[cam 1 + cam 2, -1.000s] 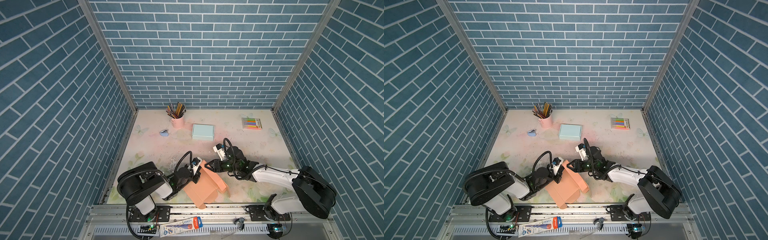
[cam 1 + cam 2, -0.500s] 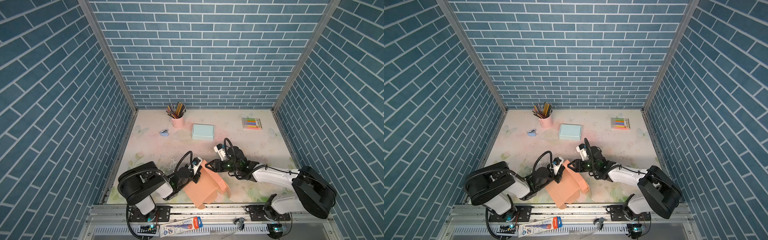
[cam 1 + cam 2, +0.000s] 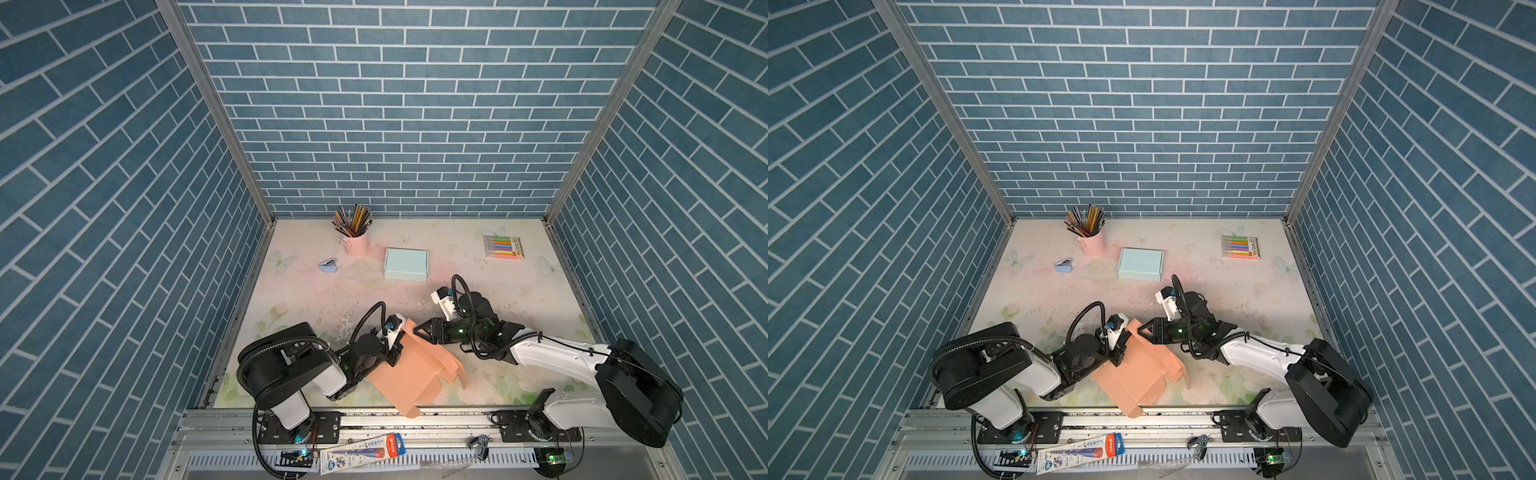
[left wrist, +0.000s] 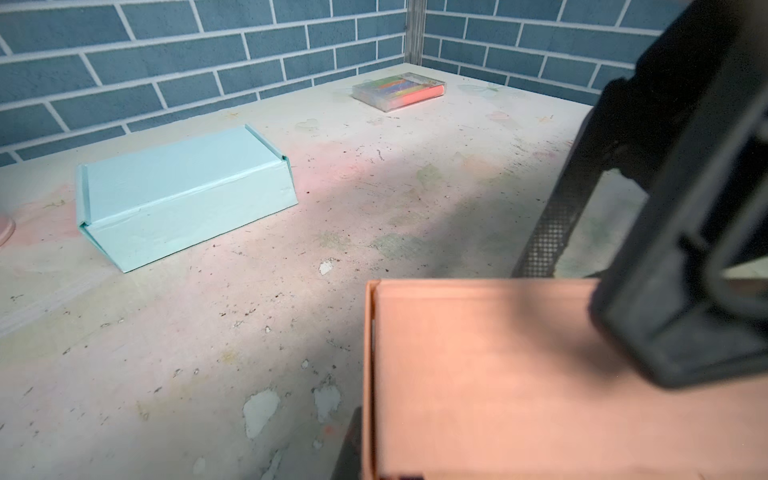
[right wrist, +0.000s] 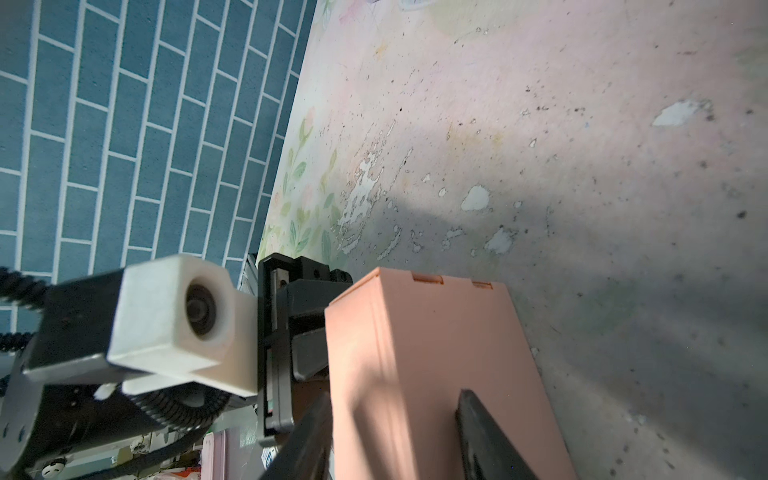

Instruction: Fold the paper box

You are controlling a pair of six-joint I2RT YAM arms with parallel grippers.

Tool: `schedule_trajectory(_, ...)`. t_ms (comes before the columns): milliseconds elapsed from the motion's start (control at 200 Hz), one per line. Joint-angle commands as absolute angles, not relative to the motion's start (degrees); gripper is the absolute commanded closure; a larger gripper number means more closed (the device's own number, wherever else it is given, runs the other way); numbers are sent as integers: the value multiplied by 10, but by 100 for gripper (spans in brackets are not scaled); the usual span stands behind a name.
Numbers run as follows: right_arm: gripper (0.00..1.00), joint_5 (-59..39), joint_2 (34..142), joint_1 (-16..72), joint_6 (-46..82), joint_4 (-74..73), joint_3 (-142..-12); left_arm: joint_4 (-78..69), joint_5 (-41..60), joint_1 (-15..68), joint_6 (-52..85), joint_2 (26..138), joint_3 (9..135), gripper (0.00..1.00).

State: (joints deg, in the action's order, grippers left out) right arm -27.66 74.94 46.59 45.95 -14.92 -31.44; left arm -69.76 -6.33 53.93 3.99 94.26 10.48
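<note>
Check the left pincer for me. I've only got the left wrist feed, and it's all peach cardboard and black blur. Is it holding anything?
Observer: Yes. The left pincer is shut on an edge panel of the peach half-folded paper box. The right wrist view shows the grip.
Operator: And the right pincer?
Observer: The right pincer is open, with its jaws spread at the box's raised panel and not clamped on it.

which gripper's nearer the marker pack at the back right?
Right. The right gripper sits at the far edge of the peach paper box, toward the marker pack. The left gripper clamps the box's left side, farther from the pack.
</note>
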Motion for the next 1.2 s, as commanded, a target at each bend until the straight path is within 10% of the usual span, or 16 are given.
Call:
schedule_trajectory(0,49,-259,710,464,430,-106,-325,-706,-63,544,35,937,108,91)
schedule_trajectory(520,51,-123,508,459,327,86,-366,-553,-129,544,94,835,132,91)
schedule_trajectory(1195,100,165,486,617,234,271,-496,-217,-239,544,239,680,225,91)
